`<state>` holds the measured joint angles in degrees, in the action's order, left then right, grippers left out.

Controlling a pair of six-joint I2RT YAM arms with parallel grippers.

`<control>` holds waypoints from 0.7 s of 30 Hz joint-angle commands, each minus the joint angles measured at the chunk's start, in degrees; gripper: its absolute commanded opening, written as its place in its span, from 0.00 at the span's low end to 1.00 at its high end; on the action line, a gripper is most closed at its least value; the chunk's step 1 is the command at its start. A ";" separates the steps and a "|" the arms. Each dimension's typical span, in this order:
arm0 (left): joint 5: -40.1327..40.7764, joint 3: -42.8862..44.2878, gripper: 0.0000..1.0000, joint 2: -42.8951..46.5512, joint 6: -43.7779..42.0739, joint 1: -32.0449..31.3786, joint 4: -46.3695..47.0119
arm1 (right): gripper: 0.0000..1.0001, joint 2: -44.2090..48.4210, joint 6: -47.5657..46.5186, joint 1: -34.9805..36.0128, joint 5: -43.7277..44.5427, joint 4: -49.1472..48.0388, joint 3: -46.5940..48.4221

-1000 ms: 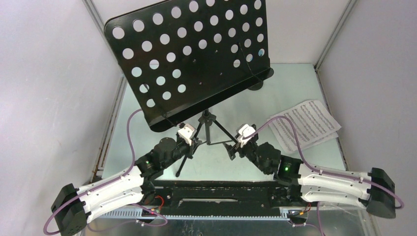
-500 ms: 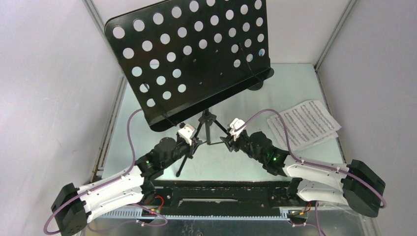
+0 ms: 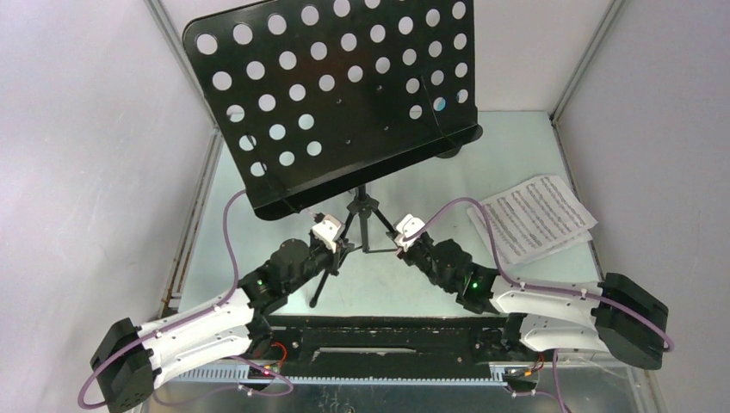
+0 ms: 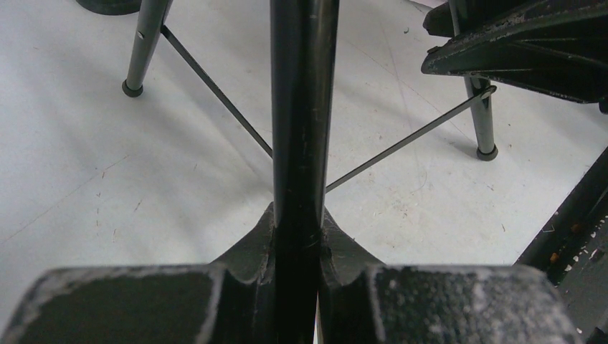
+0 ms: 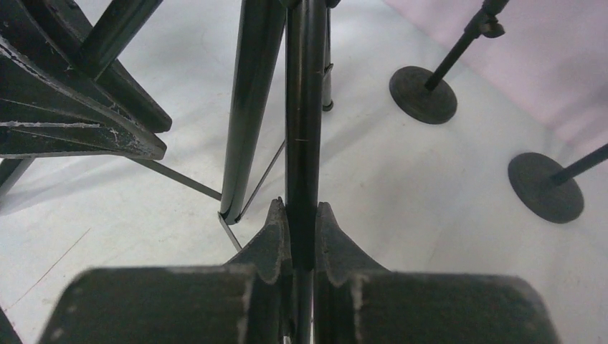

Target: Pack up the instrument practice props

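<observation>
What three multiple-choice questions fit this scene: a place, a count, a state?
1. Where are the sheet-music pages relative to the music stand? A on its desk; B behind it; C on the table to its right.
2. How many round black bases show in the right wrist view? A two; B one; C four.
3. The right gripper is: A wide open; B shut on a stand leg; C shut on a page.
Answers: C, they lie flat on the table; A, two discs stand there; B, its fingers pinch the leg.
</observation>
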<state>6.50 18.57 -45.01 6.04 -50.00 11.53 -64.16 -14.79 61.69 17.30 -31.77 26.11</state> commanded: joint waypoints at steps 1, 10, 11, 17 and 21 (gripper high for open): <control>-4.56 6.45 0.00 -1.09 1.00 -0.96 9.07 | 0.00 -1.16 -0.85 6.95 -1.63 -22.60 2.53; -5.03 10.61 0.00 -1.23 0.08 -1.65 9.45 | 0.00 -9.56 -11.78 10.38 1.98 -43.04 2.11; -5.01 10.88 0.00 -1.10 -0.11 -1.75 9.43 | 0.00 -10.40 -12.61 10.73 2.27 -45.22 2.11; -4.62 12.19 0.00 -0.34 -1.32 -1.78 8.54 | 0.00 -11.25 -11.63 11.01 1.98 -47.73 2.11; -5.11 12.87 0.00 -1.19 -1.56 -1.83 8.21 | 0.00 -11.40 -10.74 11.09 2.31 -46.63 2.11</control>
<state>4.75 25.15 -46.11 7.11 -51.22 12.78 -76.18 -24.40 70.91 27.44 -68.36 25.23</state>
